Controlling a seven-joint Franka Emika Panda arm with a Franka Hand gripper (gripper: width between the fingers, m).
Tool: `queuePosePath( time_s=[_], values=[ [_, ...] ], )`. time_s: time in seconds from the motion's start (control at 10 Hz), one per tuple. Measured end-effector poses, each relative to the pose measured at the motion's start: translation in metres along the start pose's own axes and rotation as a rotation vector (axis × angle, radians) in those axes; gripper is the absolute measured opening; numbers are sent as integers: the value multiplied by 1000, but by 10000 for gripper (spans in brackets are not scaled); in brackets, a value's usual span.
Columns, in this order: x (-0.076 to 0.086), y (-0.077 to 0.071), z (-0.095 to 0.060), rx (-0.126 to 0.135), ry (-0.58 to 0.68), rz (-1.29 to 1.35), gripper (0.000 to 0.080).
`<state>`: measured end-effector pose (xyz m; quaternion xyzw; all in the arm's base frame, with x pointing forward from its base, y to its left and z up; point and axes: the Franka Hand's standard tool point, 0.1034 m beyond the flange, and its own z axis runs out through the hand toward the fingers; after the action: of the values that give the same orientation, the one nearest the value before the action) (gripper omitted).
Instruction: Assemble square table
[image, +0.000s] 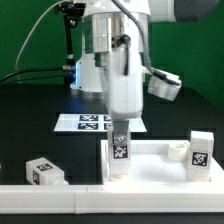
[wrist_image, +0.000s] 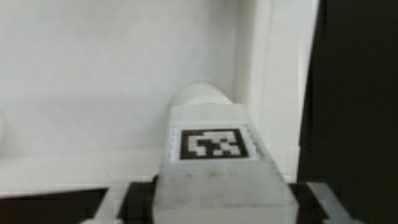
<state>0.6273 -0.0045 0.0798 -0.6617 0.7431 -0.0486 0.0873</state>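
White slab (image: 150, 176) with a raised rim sits at 4 o'clock in the exterior view, on a black bench (image: 30, 130). Gripper (image: 120, 128) hangs at centre, pointing straight down, fingers clamped on a leg (image: 121, 152). That leg is upright, tag facing the camera. Its lower end is down inside the slab's rim, at the corner toward 9 o'clock of the slab. Can't tell if it's seated in a hole.

Second leg (image: 201, 152) stands upright on the slab at the 3 o'clock corner, tag facing the camera too. Those two legs and a small white round piece beside the second leg are all the slab holds.

Third leg (image: 45, 172) lies on its side on the bench at 8 o'clock, well apart from the slab. Marker board (image: 85, 122) lies flat just behind the gripper, toward 10 o'clock from the held leg. Long white rail (image: 60, 203) runs across at 6 o'clock, just in front of the slab. Green backdrop behind.

Wrist view: held leg (wrist_image: 214, 150) fills the middle, tag sharp and square-on, rounded tip pointing away from the camera. Gripper (wrist_image: 214, 200) has grey fingers (wrist_image: 125, 203) on either side of the leg, pressed against it. Slab (wrist_image: 107, 80) is the blurry white area beyond the leg. Bench (wrist_image: 365, 100) shows as a dark strip past the slab's edge. Contact under the leg's tip is hidden.
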Motion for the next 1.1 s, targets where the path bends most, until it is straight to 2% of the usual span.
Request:
queuePosePath(
  time_s=[0.3, 0.4, 0.5, 0.6, 0.8, 1.0, 1.1],
  values=[
    [-2, 0, 0, -1, 4, -67, 294],
    [-7, 0, 1, -2, 9, -280, 466],
    [-9, 0, 0, -2, 3, -486, 466],
    [-9, 0, 0, -3, 0, -596, 612],
    [-8, 1, 1, -6, 4, -681, 638],
    [-8, -5, -1, -14, 17, -1044, 648],
    [-10, -7, -1, -33, 6, -1244, 649]
  ],
)
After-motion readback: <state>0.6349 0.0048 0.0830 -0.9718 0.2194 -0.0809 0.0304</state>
